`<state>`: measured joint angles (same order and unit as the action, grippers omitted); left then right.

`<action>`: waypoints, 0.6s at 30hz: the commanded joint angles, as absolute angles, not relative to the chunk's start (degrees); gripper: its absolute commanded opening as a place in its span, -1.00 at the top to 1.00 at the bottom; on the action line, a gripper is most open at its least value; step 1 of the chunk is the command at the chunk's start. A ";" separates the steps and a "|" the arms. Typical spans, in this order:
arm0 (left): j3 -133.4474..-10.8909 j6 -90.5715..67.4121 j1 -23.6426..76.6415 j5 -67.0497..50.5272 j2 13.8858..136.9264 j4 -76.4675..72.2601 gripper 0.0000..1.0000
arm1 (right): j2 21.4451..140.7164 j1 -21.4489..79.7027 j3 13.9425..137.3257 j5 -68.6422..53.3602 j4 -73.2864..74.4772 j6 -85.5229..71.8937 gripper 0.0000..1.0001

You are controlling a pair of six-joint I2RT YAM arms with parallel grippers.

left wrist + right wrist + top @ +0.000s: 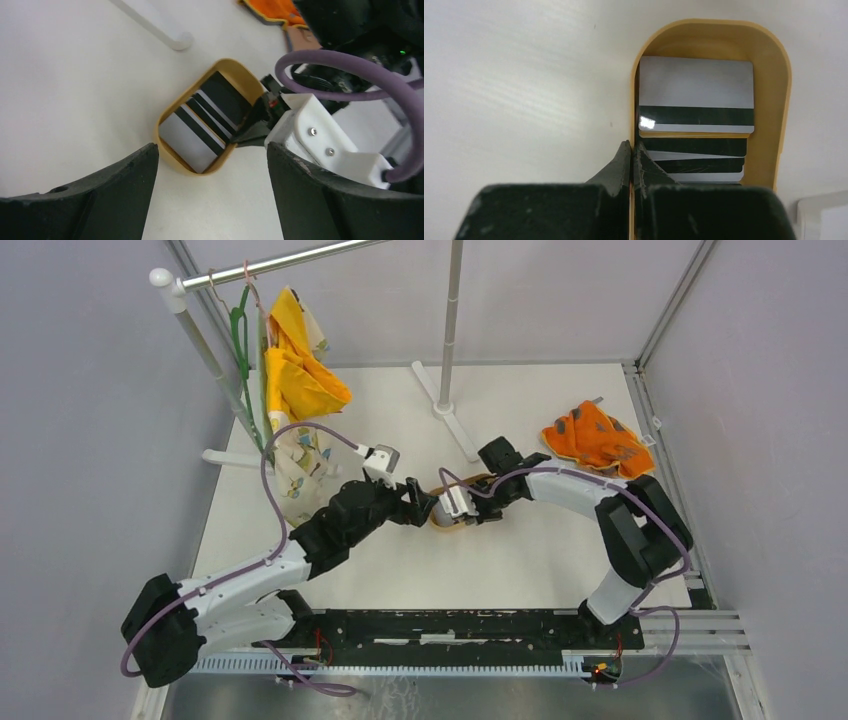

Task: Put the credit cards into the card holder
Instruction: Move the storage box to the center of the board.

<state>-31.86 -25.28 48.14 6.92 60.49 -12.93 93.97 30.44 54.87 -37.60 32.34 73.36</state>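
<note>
Several credit cards (pixel 696 90), white and black, lie stacked in an oval light-wood tray (pixel 774 75) at the table's middle (pixel 445 523). My right gripper (pixel 631 147) is shut on the tray's side wall, one finger inside and one outside. It also shows in the left wrist view (pixel 250 130). My left gripper (pixel 211 150) is open and empty, just left of the tray (pixel 225 67) and above the table, in the top view (pixel 425 502). The cards (pixel 200 125) lie beyond its fingertips. A reddish-brown patch (pixel 300 37) beside the orange cloth may be the card holder, mostly hidden by the right arm.
An orange patterned cloth (pixel 595 440) lies at the back right. A white rack foot (pixel 450 415) and pole stand behind the tray. Yellow and patterned clothes (pixel 300 380) hang on a rail at the back left.
</note>
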 commanded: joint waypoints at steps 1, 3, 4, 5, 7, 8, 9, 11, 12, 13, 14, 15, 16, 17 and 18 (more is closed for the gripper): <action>-29.51 -24.79 48.39 14.78 53.99 -8.82 -0.72 | 99.02 38.43 61.92 -37.27 23.95 61.09 0.96; -28.80 -25.25 48.35 16.06 51.55 -7.58 -0.72 | 100.96 41.60 64.57 -36.20 23.98 58.69 0.72; -28.55 -25.41 48.34 16.30 50.52 -7.18 -0.72 | 101.49 42.55 65.52 -35.69 23.92 56.70 0.60; -28.36 -25.60 48.31 16.42 49.70 -6.75 -0.72 | 101.58 43.17 66.58 -35.34 24.30 55.20 0.45; -28.07 -25.90 48.36 16.44 48.48 -6.22 -0.72 | 100.10 43.25 67.63 -36.22 26.40 55.90 0.19; -27.90 -26.07 48.36 16.25 48.09 -6.20 -0.72 | 98.75 43.02 67.54 -35.83 27.11 55.98 0.03; -27.70 -26.16 48.28 15.93 47.85 -6.42 -0.72 | 97.02 42.59 67.55 -35.99 28.60 56.78 -0.08; -27.56 -26.28 48.34 14.91 47.98 -7.22 -0.71 | 93.68 40.63 67.84 -38.39 33.86 61.36 -0.27; -27.50 -26.28 48.34 14.29 48.12 -7.74 -0.71 | 91.98 38.97 67.57 -39.18 36.04 63.24 -0.39; -27.47 -26.28 48.33 13.82 48.39 -8.33 -0.72 | 90.06 37.12 67.08 -39.72 37.48 64.47 -0.49; -27.38 -26.32 48.34 13.12 48.64 -8.87 -0.72 | 87.89 34.28 65.81 -39.90 37.99 65.02 -0.60; -27.37 -26.36 48.37 12.69 48.84 -9.55 -0.72 | 86.08 30.48 63.70 -39.97 37.52 65.22 -0.72; -27.23 -26.37 48.37 12.28 49.08 -10.20 -0.72 | 84.04 26.94 61.62 -40.14 36.42 65.08 -0.78; -27.12 -26.41 48.37 11.82 49.43 -10.92 -0.72 | 82.55 22.44 58.83 -39.97 34.31 64.00 -0.88; -27.01 -26.45 48.34 11.39 49.74 -11.59 -0.72 | 80.90 18.51 56.59 -39.29 32.53 62.16 -0.95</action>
